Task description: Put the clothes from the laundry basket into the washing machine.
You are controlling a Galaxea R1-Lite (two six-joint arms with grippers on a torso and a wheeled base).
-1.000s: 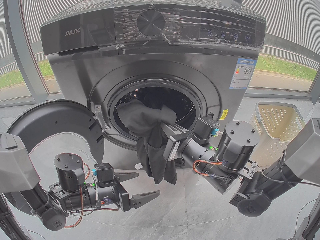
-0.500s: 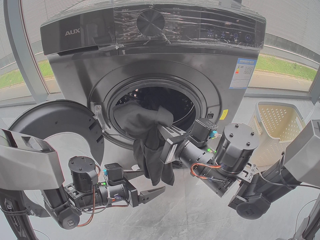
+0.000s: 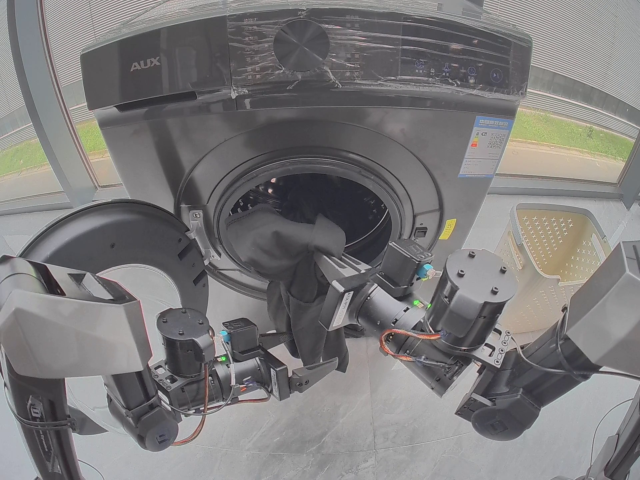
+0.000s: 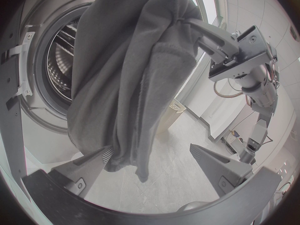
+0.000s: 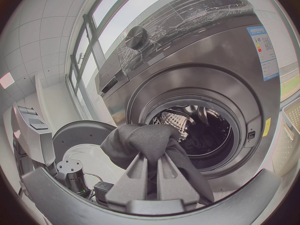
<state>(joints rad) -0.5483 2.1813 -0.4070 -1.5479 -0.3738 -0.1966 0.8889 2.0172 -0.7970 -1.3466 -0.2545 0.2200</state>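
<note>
Two spots hide detail: the far finger of the left gripper (image 3: 308, 353) slips behind hanging cloth in the head view, and the dark heap deep in the drum (image 5: 200, 138) is too dim to make out. At the left, the door (image 3: 107, 241) of the washing machine (image 3: 300, 121) stands swung open. Just right of it the left arm lies low over the floor, forearm level. Its gripper is spread wide around the lower tail of the dark grey garment (image 3: 283, 248), one finger at the hem, the other standing clear, nothing clamped. The garment drapes over the lower lip of the opening, its tail hanging outside. The right arm slants up from the near right, and the right gripper (image 3: 321, 259) is pinched tight on a fold at the mouth. At the right, the laundry basket (image 3: 553, 255) sits beside the machine, its lower part hidden behind that arm.
</note>
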